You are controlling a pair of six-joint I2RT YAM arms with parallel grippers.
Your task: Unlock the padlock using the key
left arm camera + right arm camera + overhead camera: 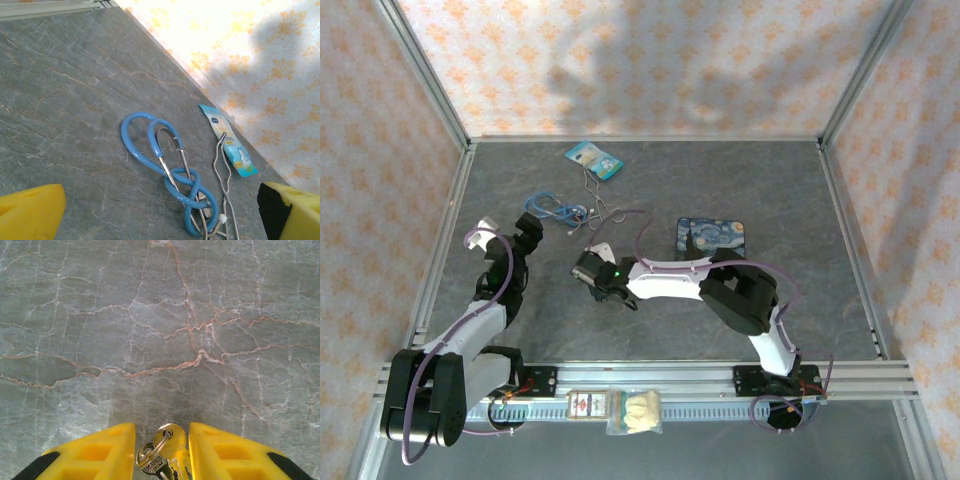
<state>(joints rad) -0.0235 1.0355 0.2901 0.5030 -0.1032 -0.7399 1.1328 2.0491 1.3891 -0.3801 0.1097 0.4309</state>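
Plainly, everything turns on what sits between the 2 yellow fingers of the right claw (161, 431). A small brass-coloured key (170, 439) on a thin split ring (150, 452), with a second silvery key (152, 463) stamped with lettering, lies in the gap just behind the fingertips. The key heads point forward towards the tips. The blades run back towards the palm and leave the frame, so the long axis lies roughly along the fingers, not across them. The fingers stand close on either side of the bunch, but I cannot tell whether they are clamped on it or only bracketing it. Ahead of this claw is bare grey, veined stone table (160, 315).

From above, the right claw (588, 264) is much the nearer to the key. The left claw (508, 232) hangs well off to its left with its fingers wide apart and nothing between them. Ahead of the left claw lie a looped blue cord (165, 165), a bent silvery wire (222, 172) just beyond it, and further off a pale blue packet (229, 145). A blue starry rectangular tin (711, 237) lies just beyond the right forearm, almost touching it. The tiny dark padlock is too small for me to pick out with confidence. It probably lies near the cord and wire, and those loops could foul a reach.
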